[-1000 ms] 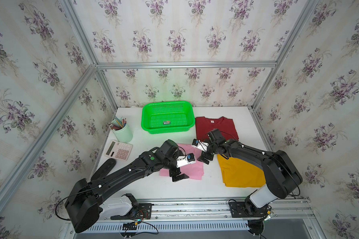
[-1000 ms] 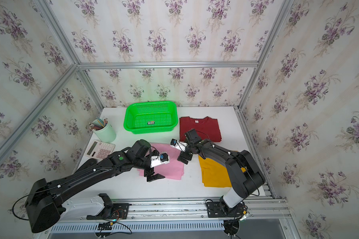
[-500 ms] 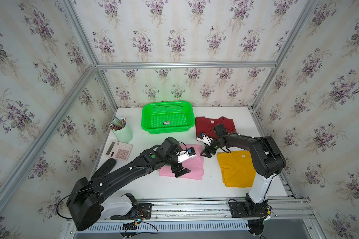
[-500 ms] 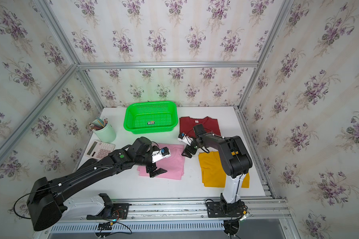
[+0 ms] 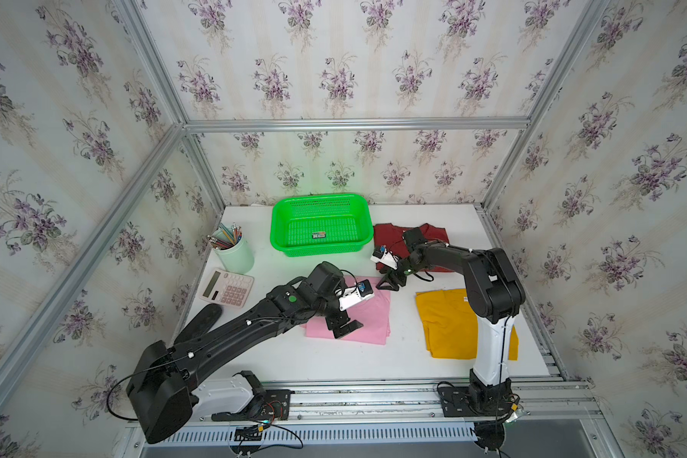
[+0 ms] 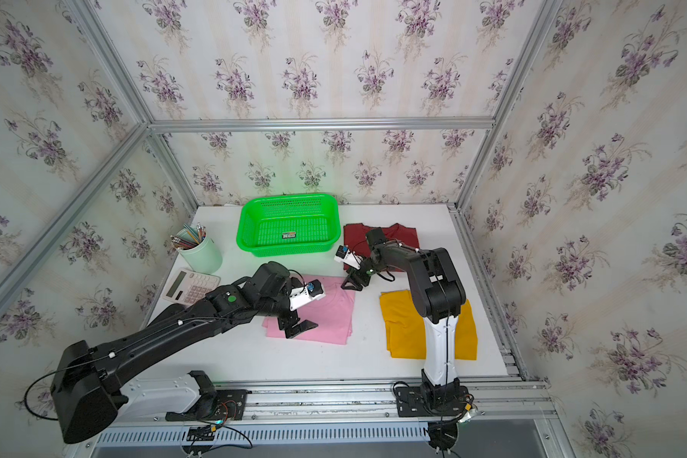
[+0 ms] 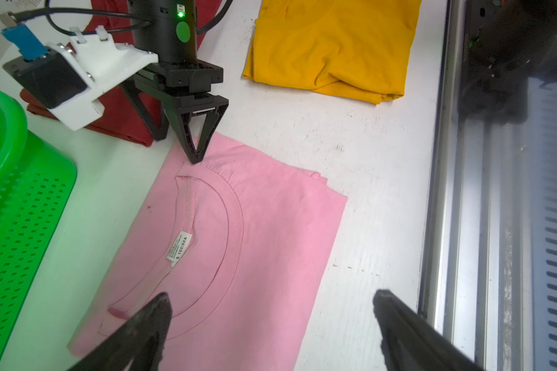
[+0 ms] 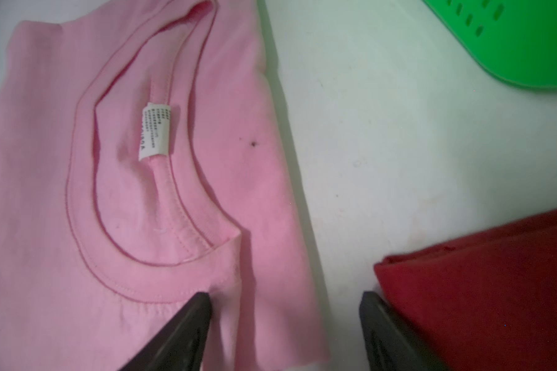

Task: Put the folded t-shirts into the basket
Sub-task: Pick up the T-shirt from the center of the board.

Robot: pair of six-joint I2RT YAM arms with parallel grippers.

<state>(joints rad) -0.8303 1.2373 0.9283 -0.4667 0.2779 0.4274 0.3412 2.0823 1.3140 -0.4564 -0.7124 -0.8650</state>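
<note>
Pink t-shirt (image 7: 254, 241): flat, white neck label (image 7: 179, 245)

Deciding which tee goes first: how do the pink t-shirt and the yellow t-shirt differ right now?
The pink t-shirt lies mid-table in front of the basket; the yellow t-shirt lies nearer the right arm's base. Both grippers are at the pink one: the left gripper open well above it, the right gripper at its collar edge. Neither is at the yellow one. Both lie folded on the table.
</note>
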